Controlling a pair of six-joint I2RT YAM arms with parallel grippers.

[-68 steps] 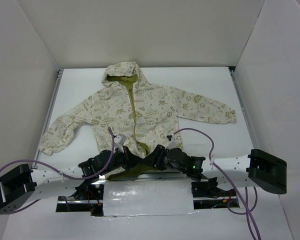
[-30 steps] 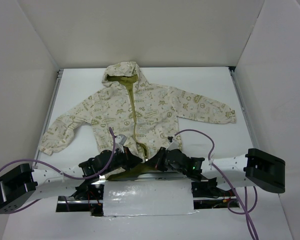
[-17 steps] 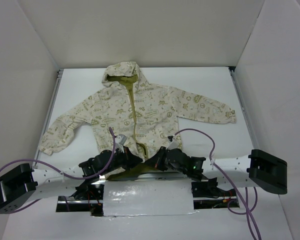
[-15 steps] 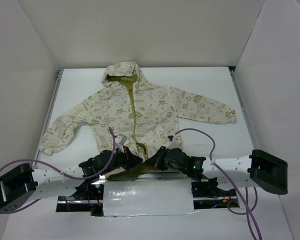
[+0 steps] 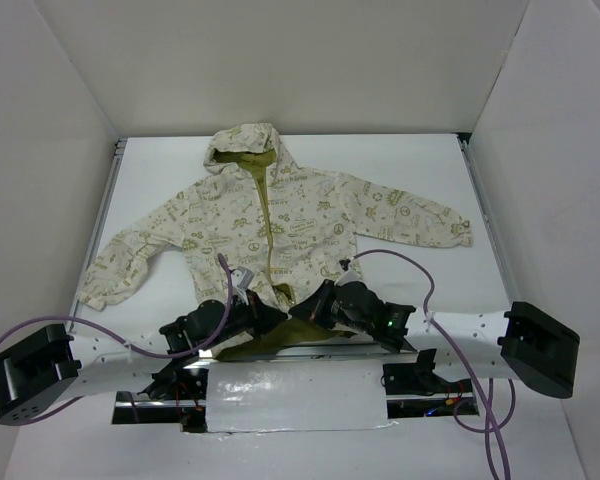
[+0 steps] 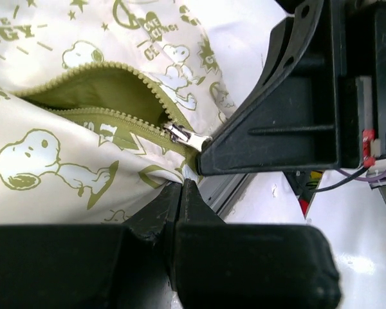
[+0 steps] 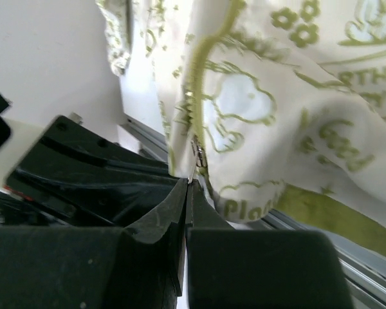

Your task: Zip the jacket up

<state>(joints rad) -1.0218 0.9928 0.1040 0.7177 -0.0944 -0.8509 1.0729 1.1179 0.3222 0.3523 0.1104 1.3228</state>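
Note:
The jacket lies flat, hood far, hem at the arms, cream with olive print. Its olive zipper stands open at the chest and near the hem. My left gripper is shut on the jacket's hem fabric just below the zipper's lower end; from above the left gripper sits at the hem. My right gripper is shut on the metal zipper pull, right beside the left one, and shows as the right gripper overhead. The slider sits low on the zipper.
White walls box in the table on three sides. Metal rails run along its left and right edges, and a rail along the near edge under the hem. Purple cables loop off both arms. A white plate lies between the arm bases.
My right gripper has shut on the zipper pull and shifted slightly away at the hem. The left gripper keeps its grip and place.

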